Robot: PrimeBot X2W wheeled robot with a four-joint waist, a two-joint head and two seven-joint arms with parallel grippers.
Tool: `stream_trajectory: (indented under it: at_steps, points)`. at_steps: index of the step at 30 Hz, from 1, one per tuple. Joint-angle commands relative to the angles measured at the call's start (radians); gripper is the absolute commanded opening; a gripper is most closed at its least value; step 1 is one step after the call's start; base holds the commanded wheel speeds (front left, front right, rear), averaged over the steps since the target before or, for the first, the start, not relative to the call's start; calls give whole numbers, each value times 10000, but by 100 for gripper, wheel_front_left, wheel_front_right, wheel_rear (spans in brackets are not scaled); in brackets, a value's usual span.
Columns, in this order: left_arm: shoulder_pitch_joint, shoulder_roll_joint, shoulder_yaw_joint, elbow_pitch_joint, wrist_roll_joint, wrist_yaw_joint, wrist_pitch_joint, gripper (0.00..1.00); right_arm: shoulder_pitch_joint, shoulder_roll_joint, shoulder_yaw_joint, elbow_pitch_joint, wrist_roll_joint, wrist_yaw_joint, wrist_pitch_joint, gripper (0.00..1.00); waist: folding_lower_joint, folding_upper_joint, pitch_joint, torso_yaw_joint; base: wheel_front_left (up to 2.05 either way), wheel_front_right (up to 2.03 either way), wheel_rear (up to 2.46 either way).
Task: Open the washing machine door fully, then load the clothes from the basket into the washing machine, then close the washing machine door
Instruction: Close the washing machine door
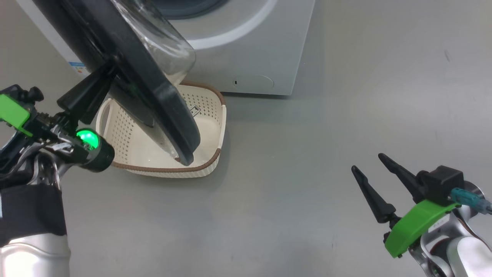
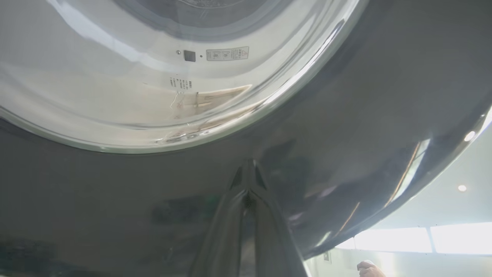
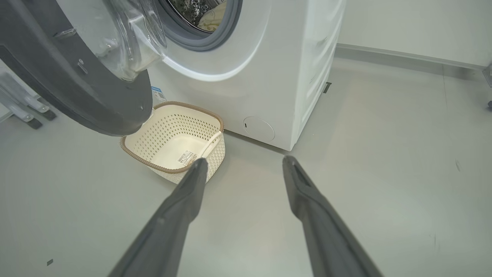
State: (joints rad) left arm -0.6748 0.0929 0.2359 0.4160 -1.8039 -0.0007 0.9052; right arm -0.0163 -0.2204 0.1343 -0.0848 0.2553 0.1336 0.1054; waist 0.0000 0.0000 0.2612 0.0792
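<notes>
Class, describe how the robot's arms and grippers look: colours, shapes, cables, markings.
Left gripper and right gripper each have two long dark tapering fingers and a bright green plastic guard. The left wrist has a black cylinder with a glowing green light, above a silver forearm with a black band. The right wrist has a teal plug and a silver-white forearm.

From my head camera, the washing machine door (image 1: 153,88) covers the middle of the basket (image 1: 209,111) and hides the fingertips of the left pincer (image 1: 108,74). The washing machine (image 1: 246,46) is cut off at the top edge, and its blue sticker (image 1: 78,67) sits half behind the door. In the right wrist view the drum (image 3: 192,7) is cropped, so I get just a sliver of the clothes (image 3: 213,21). The basket's label sticker (image 3: 187,157) is too small to read. Through the door glass in the left wrist view, the warning label (image 2: 227,53) is illegible, and a hand (image 2: 369,269) is cut by the bottom edge.
</notes>
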Motion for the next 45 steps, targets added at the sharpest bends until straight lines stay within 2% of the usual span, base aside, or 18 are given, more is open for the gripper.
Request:
stream_trajectory:
  at_steps: [1,10,15,29,34,35,37,38,45]
  points:
    - [-442,235,125,-294,79,-83,24,0,-324,-104,172,-271,49,-29,-97,100,0,0,-18,-182,0,0,0]
    - [-690,186,152,68,106,-212,-41,0,-342,31,197,-39,57,-29,-291,100,0,0,-126,-870,0,0,0]
    - [-715,157,186,215,86,-263,-31,0,-350,57,151,10,48,-29,-356,100,0,0,-150,-1007,0,0,0]
    - [-348,122,420,425,72,-348,-141,0,-262,95,-62,104,-69,-29,-367,100,0,0,-399,-718,0,0,0]
    - [-34,263,527,167,436,-603,-499,0,-238,150,-104,127,-76,-29,-405,100,0,0,-525,-570,0,0,0]
    - [52,292,485,105,626,-681,-624,12,-202,152,-130,126,-74,-29,-414,100,0,0,-553,-525,0,0,0]
    - [220,303,466,-59,926,-828,-898,84,-140,128,-139,105,-52,-29,-451,100,0,0,-633,-454,0,0,0]
    - [308,309,462,-144,1079,-894,-1043,100,-99,110,-163,98,-45,-29,-464,100,0,0,-688,-418,0,0,0]
    - [1055,689,147,-853,3665,-1191,-3322,100,135,135,-375,20,-67,-29,-516,100,0,0,-1017,-351,0,0,0]
